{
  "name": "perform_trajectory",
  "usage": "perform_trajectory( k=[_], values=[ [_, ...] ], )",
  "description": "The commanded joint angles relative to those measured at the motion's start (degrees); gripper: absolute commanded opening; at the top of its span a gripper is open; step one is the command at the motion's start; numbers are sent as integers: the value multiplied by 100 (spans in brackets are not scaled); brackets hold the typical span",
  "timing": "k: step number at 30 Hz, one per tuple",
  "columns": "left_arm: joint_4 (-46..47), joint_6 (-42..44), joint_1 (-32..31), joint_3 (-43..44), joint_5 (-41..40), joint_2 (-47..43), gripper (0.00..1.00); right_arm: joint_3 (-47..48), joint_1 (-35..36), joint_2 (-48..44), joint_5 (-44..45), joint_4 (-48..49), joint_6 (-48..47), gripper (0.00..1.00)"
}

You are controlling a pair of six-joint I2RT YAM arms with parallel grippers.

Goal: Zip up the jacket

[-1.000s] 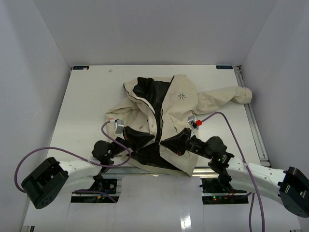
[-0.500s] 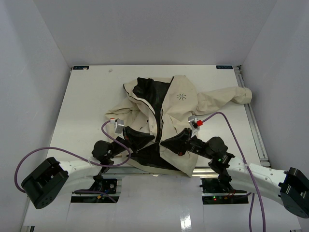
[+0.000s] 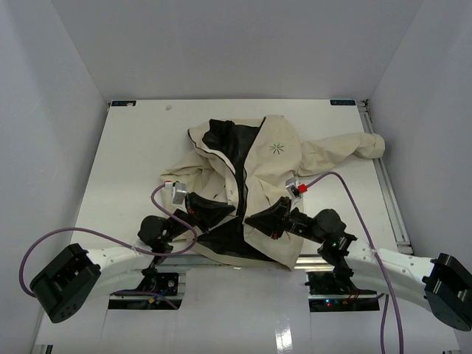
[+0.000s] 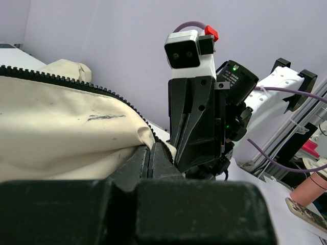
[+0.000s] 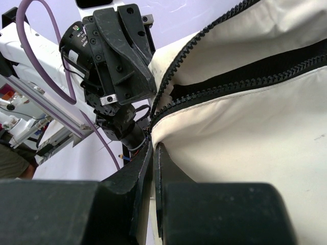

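White walls stood all around the table (image 3: 125, 147). The jacket (image 3: 276, 166) lay on it, near my side, with its front open. Its black lining (image 3: 236, 147) showed down the middle, and one sleeve (image 3: 346, 147) reached out to the right.

My left gripper (image 3: 230, 210) was squeezed shut on the cloth edge of the left front flap, low down by the hem. My right gripper (image 3: 249, 220) was pinched shut on the edge of the other flap, just beside it. The two tips were close, but they did not look like they touched.

The zipper teeth (image 5: 204, 38) ran along each edge, and the two rows were apart all the way up. So I think none of the zipping was done. I only held both sides. I think the bottom ends had to meet first, and then the puller had to go up. I could not see the puller.
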Motion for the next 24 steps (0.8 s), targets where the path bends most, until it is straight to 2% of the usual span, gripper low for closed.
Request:
perform_trajectory(
  k=[1, 24],
  values=[
    [1936, 24, -29, -30, -54, -118, 0, 27, 13, 101, -162, 532, 94, 8],
    [2465, -56, -31, -123, 45, 255, 0, 38, 15, 239, -84, 726, 179, 8]
  ],
)
